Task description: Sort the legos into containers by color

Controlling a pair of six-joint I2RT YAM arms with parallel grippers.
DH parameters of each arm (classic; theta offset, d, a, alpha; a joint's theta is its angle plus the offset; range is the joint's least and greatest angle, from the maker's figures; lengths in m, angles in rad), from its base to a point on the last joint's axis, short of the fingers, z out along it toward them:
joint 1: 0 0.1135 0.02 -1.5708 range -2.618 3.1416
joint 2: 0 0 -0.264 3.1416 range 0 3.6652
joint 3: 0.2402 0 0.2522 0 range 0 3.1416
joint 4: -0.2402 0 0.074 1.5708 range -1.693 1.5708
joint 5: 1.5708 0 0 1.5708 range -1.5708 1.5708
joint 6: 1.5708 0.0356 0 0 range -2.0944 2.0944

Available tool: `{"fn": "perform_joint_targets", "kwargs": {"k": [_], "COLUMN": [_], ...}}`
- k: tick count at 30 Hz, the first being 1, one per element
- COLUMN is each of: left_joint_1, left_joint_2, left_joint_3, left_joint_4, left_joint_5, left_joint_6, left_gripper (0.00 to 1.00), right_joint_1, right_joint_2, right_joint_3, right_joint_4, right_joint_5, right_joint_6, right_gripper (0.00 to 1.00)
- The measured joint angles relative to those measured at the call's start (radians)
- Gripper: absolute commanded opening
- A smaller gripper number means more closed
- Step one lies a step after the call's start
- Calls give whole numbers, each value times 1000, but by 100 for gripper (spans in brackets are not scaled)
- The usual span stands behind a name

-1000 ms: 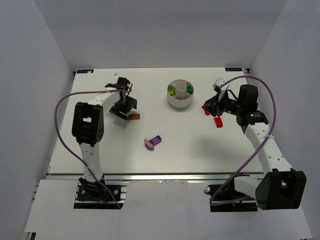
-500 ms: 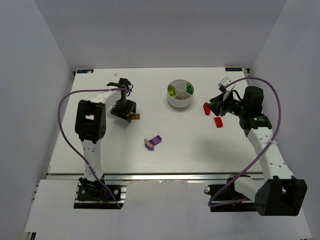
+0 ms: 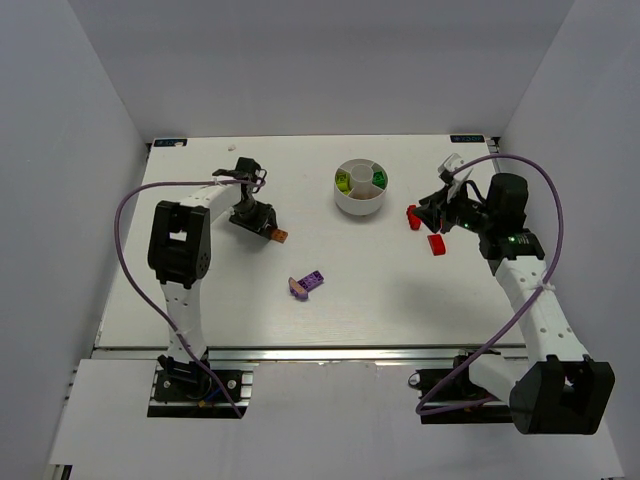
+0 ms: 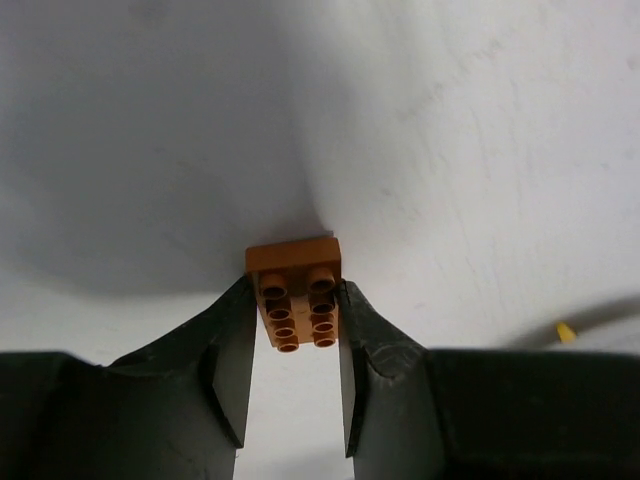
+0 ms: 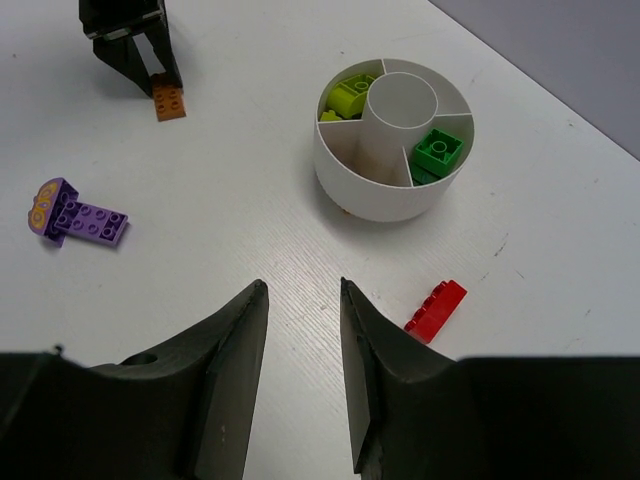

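An orange lego [image 4: 295, 258] lies on the white table, and my left gripper [image 4: 296, 295] is shut on it, one finger against each side. From above, this lego [image 3: 281, 237] sits left of the white dish [image 3: 360, 205]. The dish's containers [image 5: 380, 200] hold yellow-green legos [image 5: 350, 97] and a dark green one [image 5: 438, 151]. My right gripper [image 5: 300, 288] hovers open and holds nothing. A red lego [image 5: 436, 310] lies just by its fingertips. A purple lego [image 5: 85, 218] rests farther left on the table.
A second red lego [image 3: 436, 244] lies under the right arm, near the first red one [image 3: 412, 216]. The purple lego [image 3: 308, 284] has a small pink-and-yellow piece attached. White walls enclose the table on three sides.
The left gripper's jaws closed in from wide open onto the orange lego, nudging it slightly right. The right arm shifted a little up and right, then held still.
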Motion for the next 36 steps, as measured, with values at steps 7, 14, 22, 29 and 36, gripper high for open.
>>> {"fn": "perform_joint_targets", "kwargs": {"k": [7, 14, 22, 29, 36], "left_joint_1": [-2, -5, -64, -252, -383], "left_joint_2": [-23, -91, -312, -299, -241], "left_joint_3": [-67, -165, -286, -211, -140], "left_joint_4": [191, 324, 541, 710, 876], "left_joint_5": [105, 126, 190, 235, 169], "left_joint_6": [98, 216, 358, 471, 548], "left_gripper": [0, 0, 0, 0, 0], "right_joint_1": [0, 0, 0, 0, 0], "right_joint_2": [-27, -75, -78, -76, -79], "right_joint_3": [0, 0, 0, 0, 0], "right_joint_4": [-4, -4, -11, -11, -21], "right_joint_5": [0, -5, -9, -8, -3], "right_joint_6": [12, 15, 12, 11, 4], "right_gripper": [40, 40, 40, 40, 40]}}
